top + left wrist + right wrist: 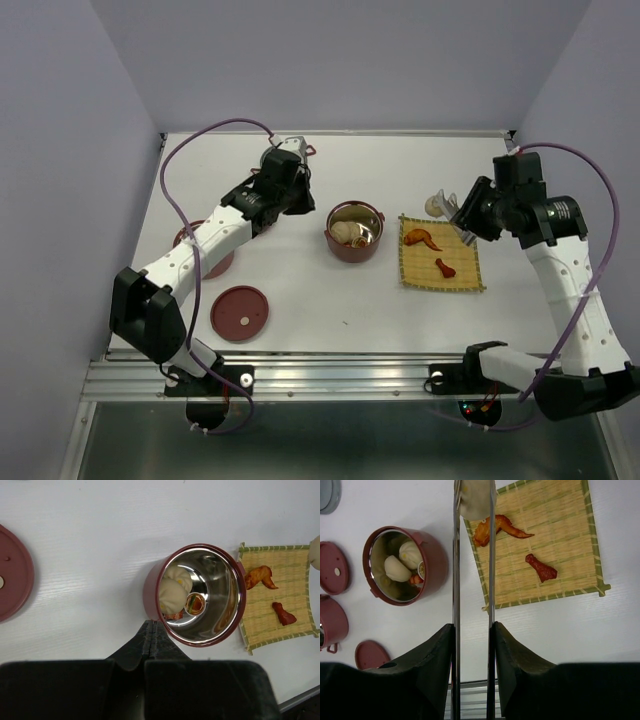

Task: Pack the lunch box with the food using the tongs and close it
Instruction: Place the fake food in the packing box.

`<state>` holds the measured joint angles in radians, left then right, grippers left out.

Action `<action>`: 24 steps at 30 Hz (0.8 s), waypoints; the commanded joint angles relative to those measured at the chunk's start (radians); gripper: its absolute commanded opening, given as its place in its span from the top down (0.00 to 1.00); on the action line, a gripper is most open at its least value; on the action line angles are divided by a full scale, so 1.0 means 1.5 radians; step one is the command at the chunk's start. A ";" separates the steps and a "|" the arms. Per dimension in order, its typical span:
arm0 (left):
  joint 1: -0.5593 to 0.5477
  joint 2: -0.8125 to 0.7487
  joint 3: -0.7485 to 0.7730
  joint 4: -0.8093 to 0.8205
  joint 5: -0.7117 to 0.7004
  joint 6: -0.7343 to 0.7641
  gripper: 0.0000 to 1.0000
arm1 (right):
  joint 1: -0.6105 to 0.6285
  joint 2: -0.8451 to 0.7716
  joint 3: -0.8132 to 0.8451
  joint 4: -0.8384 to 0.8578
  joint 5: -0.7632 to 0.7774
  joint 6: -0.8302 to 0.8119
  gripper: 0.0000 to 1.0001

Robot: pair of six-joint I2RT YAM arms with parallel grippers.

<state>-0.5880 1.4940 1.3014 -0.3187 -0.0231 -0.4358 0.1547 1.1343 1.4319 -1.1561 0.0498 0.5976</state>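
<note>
My right gripper (473, 626) is shut on the silver tongs (456, 555), one arm against each finger. The tongs' tips pinch a pale bun (475, 497) held over the mat's corner, next to an orange wing (497, 527). A red-brown drumstick (541, 568) lies further along the yellow mat (560, 525). The open dark-red lunch box bowl (340, 250) holds two buns (175, 585) and a tiny round piece (195, 602). My left gripper (151, 627) hangs shut and empty just beside the bowl's rim (150, 587). In the top view the right gripper (468, 215) sits right of the held bun (437, 205).
A flat red lid (240, 312) lies near the front left. A second red bowl (200, 245) sits partly under the left arm. Another red piece (300, 148) shows behind the left wrist at the back. Grey walls close in both sides.
</note>
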 commanded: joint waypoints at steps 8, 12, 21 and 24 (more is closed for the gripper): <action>0.021 -0.013 -0.010 0.002 -0.020 -0.013 1.00 | 0.182 0.077 0.052 0.126 0.032 0.019 0.96; 0.037 -0.023 -0.016 -0.003 -0.023 -0.012 1.00 | 0.257 0.113 0.071 0.139 0.064 0.029 0.96; 0.076 -0.043 -0.025 -0.015 -0.023 -0.004 1.00 | 0.332 0.127 0.054 0.141 0.097 0.054 0.95; 0.081 -0.048 -0.028 -0.015 -0.023 -0.003 1.00 | 0.333 0.118 0.035 0.141 0.100 0.063 0.95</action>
<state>-0.4747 1.4799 1.2697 -0.3450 -0.0437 -0.4530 0.6415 1.3354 1.4841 -1.0008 0.1581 0.6628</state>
